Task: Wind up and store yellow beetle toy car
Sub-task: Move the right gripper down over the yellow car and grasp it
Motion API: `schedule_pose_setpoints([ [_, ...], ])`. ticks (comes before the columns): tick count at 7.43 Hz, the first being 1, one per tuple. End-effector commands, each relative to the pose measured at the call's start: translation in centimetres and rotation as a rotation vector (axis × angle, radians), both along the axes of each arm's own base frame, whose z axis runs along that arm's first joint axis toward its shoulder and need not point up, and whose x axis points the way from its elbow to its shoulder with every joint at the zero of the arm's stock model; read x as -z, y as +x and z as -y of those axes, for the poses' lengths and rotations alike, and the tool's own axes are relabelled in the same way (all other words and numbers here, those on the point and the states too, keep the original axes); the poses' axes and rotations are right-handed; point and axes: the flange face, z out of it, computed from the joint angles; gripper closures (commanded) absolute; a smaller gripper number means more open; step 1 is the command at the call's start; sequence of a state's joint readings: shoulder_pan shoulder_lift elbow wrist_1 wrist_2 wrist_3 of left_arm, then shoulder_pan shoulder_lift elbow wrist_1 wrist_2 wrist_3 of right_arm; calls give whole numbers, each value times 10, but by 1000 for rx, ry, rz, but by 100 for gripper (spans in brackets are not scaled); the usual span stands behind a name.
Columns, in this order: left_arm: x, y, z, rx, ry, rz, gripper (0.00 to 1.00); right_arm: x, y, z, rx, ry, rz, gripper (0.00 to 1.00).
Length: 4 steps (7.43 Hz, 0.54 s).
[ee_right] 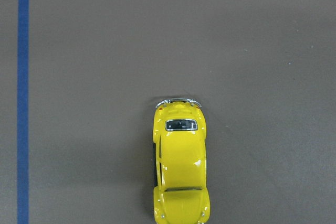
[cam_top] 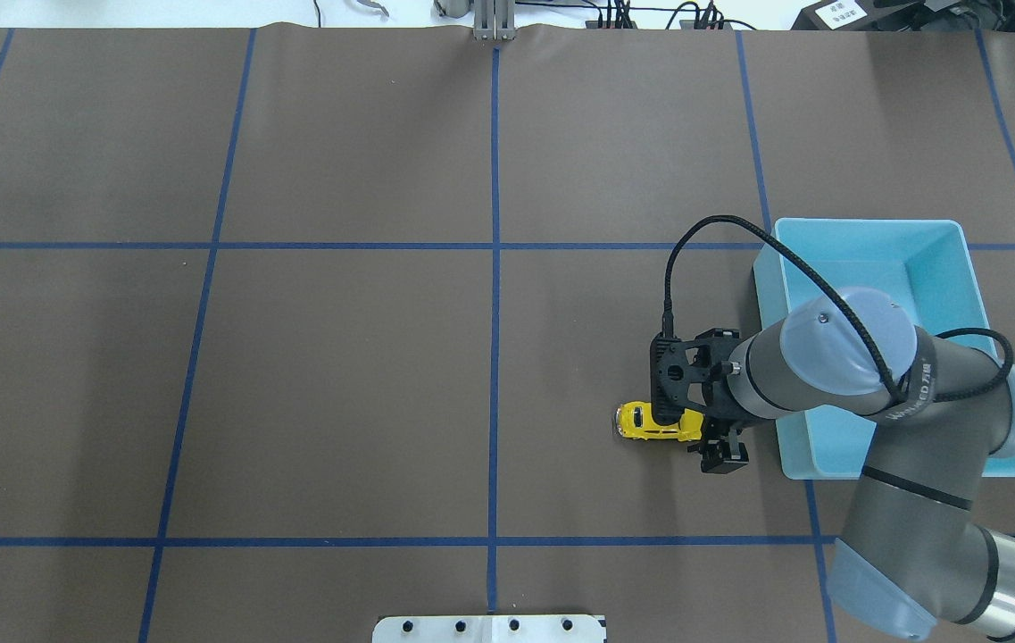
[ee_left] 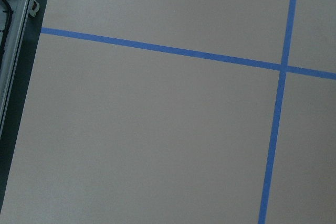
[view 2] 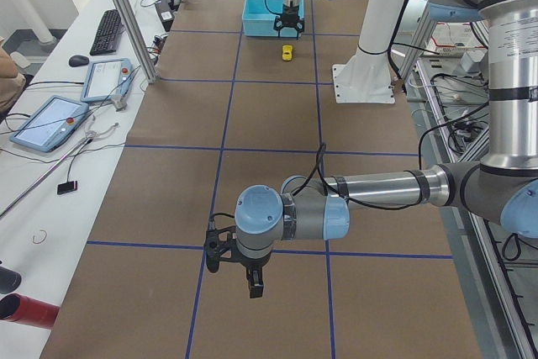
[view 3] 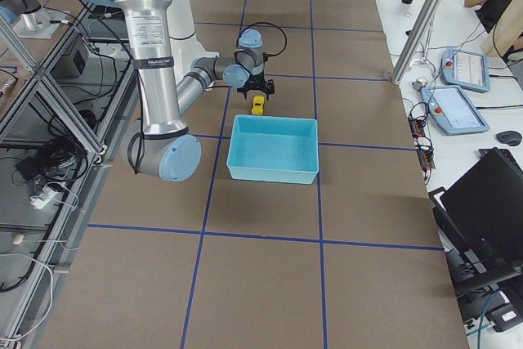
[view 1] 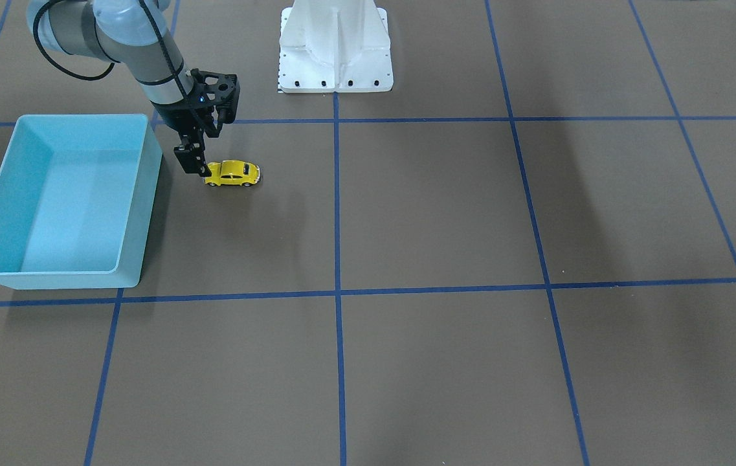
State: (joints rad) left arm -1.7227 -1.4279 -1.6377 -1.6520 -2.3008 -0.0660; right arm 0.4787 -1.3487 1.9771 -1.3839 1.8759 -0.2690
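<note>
The yellow beetle toy car (view 1: 233,173) stands on its wheels on the brown table, a short way from the light blue bin (view 1: 147,194). My right gripper (view 1: 206,155) hangs low at the car's bin-side end, open, with nothing between its fingers. One finger (view 1: 190,159) reaches down beside that end of the car. The overhead view shows the car (cam_top: 657,422) poking out from under the right wrist. The right wrist view looks straight down on the car's roof (ee_right: 180,166). My left gripper (view 2: 252,279) shows only in the exterior left view, low over bare table; I cannot tell its state.
The bin (cam_top: 962,250) holds nothing that I can see. The white robot base (view 1: 335,52) stands at the table's robot-side edge. Blue tape lines (view 1: 336,213) cross the brown table. Tablets and a keyboard lie on a side desk (view 2: 59,115).
</note>
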Motion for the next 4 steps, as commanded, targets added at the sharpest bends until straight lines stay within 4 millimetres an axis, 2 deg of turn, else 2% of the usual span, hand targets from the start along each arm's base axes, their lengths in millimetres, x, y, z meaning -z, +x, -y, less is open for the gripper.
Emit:
schedule_pose_setpoints([
  [1,-1,0,0,1,-3,-1,0,2,-21,9,-1,-2,-9,0],
  [4,-1,0,0,0,-2,-1,0,-7,-34,8,2,-3,-30,0],
])
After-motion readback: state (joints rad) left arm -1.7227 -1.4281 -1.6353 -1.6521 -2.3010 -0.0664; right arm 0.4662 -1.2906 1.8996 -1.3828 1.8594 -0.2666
